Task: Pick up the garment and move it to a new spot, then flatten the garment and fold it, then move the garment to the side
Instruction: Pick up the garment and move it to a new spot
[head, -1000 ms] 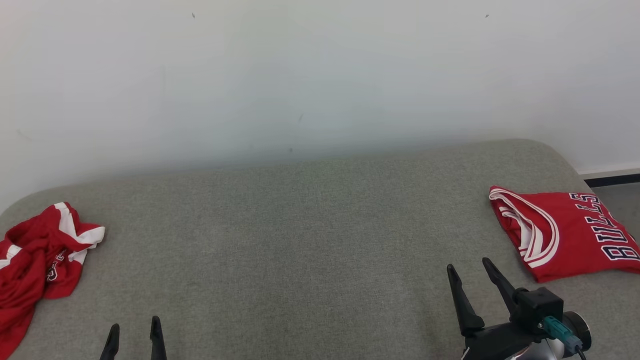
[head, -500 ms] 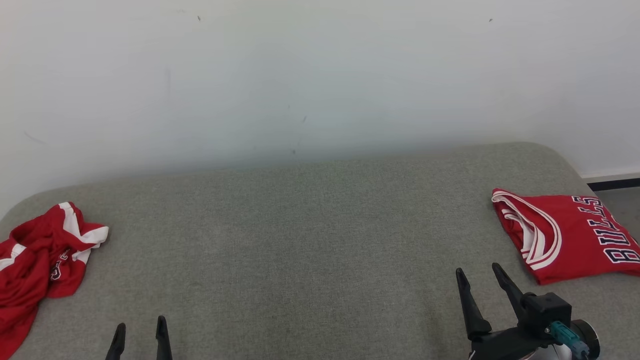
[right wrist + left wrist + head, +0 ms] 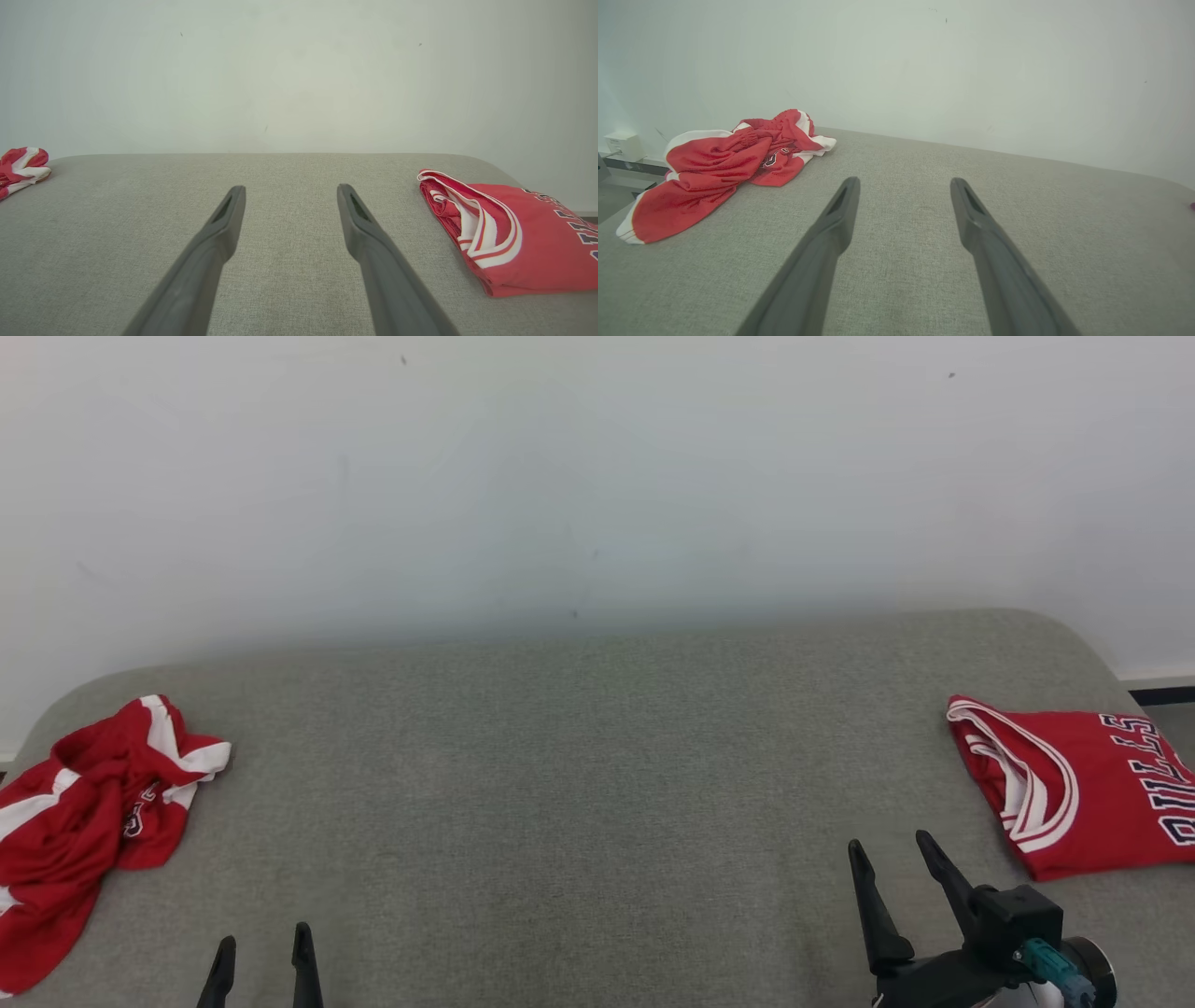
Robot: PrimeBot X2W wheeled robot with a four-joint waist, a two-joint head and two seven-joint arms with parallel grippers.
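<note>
The head camera has turned with my whole body, a little toward the left: both garments sit further right in its picture than a second ago, but neither has shifted on the bench [image 3: 597, 784]. The crumpled red-and-white garment [image 3: 89, 812] lies bunched at the bench's left end, toward the back. I judge this to be the piece to pick up next, and the turn looks like lining up on it. The left gripper [image 3: 263, 938] hovers over the front edge, fingers parted and empty, well apart from the heap. The right gripper [image 3: 889, 842] is also spread and holds nothing. Near it, at the right end, lies a folded red jersey [image 3: 1092, 793], seemingly finished. Bare fabric lies between left gripper and heap; nothing blocks the reach.
</note>
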